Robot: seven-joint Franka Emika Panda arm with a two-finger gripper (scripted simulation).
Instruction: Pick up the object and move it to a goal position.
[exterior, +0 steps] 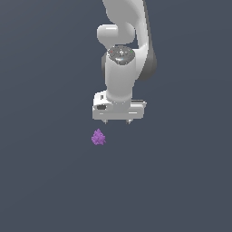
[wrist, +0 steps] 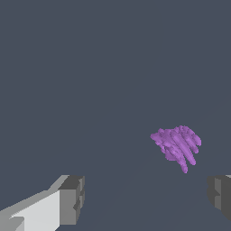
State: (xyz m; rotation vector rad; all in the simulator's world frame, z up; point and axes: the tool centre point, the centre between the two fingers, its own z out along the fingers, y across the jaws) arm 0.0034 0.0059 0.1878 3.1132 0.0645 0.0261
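The hand [exterior: 117, 121] is hanging released, its two short fingers [exterior: 105, 121] spread wide and gripping nothing; in the wrist view both grey pads [wrist: 72, 198] are showing at the frame's edges with bare desk [wrist: 90, 67] between them. The hand is pointing straight down from the white arm [exterior: 121, 68] and standing clear of the surface.

The object [exterior: 98, 137], a small purple clump, is lying on the desk near the hand but not under it: in the exterior view it is sitting below the hand and toward that view's left, roughly in line with the finger on that side. In the wrist view the object [wrist: 177, 146] is lying apart from both pads, closer to one, outside the line joining them.

Judged by appearance, the clump is looking light and rigid, its ridged, bumpy skin offering friction but no flat faces. It is tapering to a point at one end, so pads closing near the tip are likely squeezing it out. The better hold is appearing to be across the broad, bulky part, low on the body, once the hand is centred over it
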